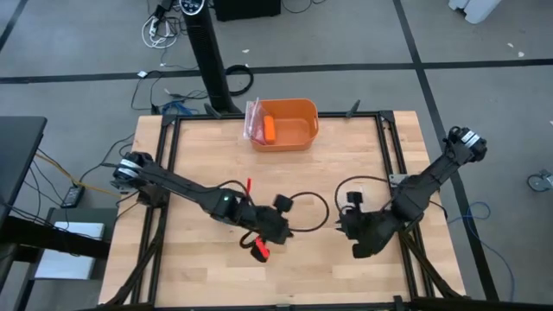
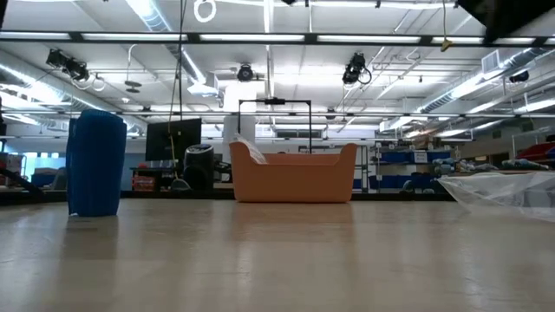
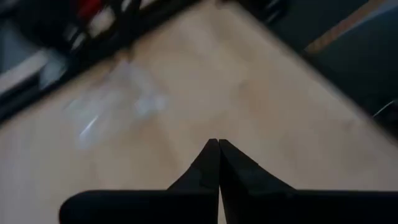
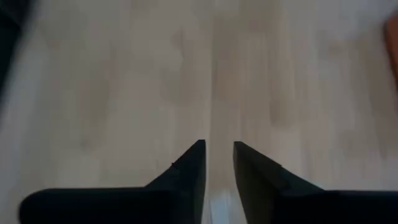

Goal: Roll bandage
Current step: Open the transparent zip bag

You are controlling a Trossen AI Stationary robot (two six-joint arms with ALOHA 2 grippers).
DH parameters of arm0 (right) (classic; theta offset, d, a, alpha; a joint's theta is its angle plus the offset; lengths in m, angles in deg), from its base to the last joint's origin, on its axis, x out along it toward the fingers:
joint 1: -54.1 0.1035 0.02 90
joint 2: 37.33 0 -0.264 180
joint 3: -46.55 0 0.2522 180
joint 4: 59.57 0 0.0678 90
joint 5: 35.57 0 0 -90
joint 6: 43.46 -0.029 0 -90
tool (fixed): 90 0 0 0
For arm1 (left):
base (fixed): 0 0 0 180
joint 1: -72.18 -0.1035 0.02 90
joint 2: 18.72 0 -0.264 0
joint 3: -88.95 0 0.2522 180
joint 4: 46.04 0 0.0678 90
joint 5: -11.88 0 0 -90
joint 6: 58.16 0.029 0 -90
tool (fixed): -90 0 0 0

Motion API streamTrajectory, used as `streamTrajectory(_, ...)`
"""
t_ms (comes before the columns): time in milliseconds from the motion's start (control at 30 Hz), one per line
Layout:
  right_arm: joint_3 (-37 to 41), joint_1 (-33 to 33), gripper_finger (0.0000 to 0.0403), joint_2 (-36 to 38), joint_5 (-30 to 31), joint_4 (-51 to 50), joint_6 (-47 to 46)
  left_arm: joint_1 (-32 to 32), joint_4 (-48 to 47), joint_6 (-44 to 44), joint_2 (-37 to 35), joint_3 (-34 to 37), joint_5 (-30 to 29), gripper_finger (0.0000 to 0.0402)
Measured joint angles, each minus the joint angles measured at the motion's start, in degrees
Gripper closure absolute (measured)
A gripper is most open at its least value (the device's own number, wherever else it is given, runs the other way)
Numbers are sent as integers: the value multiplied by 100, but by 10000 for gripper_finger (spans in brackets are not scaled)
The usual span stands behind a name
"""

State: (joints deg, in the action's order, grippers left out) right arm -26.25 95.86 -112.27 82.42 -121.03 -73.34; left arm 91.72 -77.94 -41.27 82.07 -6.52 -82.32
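While the high view shows both arms low over the wooden table (image 1: 199, 285), it does not show the bandage; only the low view does, where the bandage (image 2: 96, 163) stands as an upright blue roll at the left of the frame, on the table surface. In the high view the left gripper (image 1: 275, 231) sits at the lower middle of the frame, and the right gripper (image 1: 359, 233) is just to the right of it, near but not touching; an orange bin (image 1: 285, 123) rests at the upper middle of the table, with an orange cylinder (image 1: 270, 129) inside it and a clear plastic bag (image 1: 252, 119) at its left wall. The low view gives the same bin (image 2: 293, 178) in the middle of the frame, and a crinkly clear plastic sheet (image 2: 507, 189) at the right edge; only the right gripper is seen there, at the top-right corner. The left wrist view shows its two dark fingers (image 3: 205, 171) pressed together with nothing between them, above bare wood; the right wrist view shows its fingers (image 4: 189, 171) a little apart, also holding nothing, over the bare table.
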Motion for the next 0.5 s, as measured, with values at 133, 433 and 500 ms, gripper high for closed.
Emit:
streamTrajectory(133, 32, 260, 286, -511, -437, -958, -615, -126, 1367, 36, 5, 798, 937, 397)
streamTrajectory(433, 439, 531, 262, -1508, -1448, -1427, -1328, -191, 2633, -498, -11, 1733, 1392, 397)
streamTrajectory(500, 498, 541, 263, -1654, -1466, -1408, -1343, -189, 2614, -518, -13, 1786, 1394, 397)
